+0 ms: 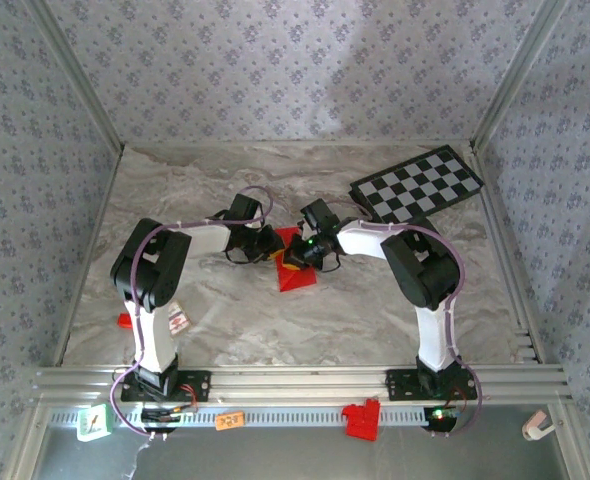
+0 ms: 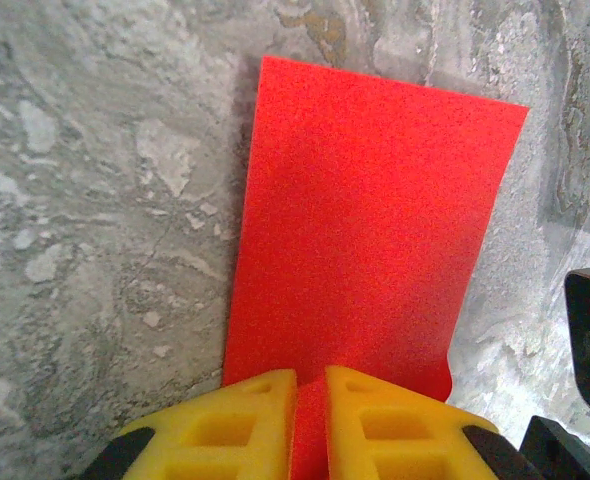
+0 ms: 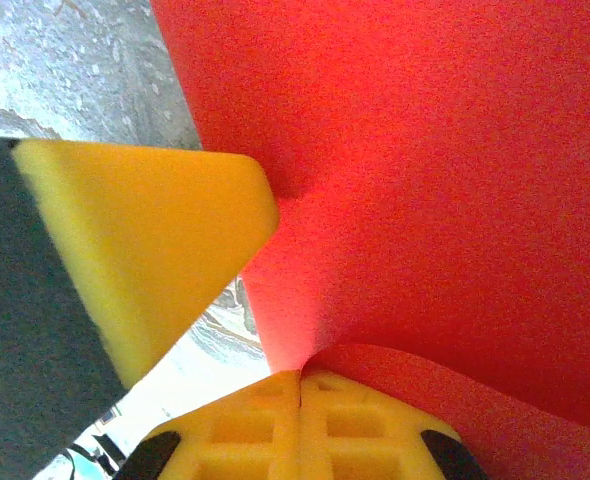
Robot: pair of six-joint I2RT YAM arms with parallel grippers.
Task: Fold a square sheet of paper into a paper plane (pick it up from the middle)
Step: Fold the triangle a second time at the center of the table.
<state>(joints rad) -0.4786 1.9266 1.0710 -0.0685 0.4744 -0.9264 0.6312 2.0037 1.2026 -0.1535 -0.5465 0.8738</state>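
The left gripper point(image 2: 310, 425) is pinching the sheet point(image 2: 365, 220) at the bottom centre of its wrist view. Its yellow fingers point(image 2: 245, 425) are standing almost together, with a thin strip of red showing in the slit between them. From there the sheet is rising up the frame as a tall red panel, with its top edge slanting down to the right and its left edge lying against the marble table point(image 2: 95, 200).

The right gripper point(image 3: 300, 400) is gripping the sheet's edge at the bottom of its own view, jaws fully together. The paper is bulging up and to the right from the seam, and one of the left gripper's fingers is reaching in from the left.

From above, both grippers are meeting at the frame's centre, with the sheet showing just below them. Bare table is lying all around, and the checkered board point(image 1: 415, 185) is sitting well apart at upper right.
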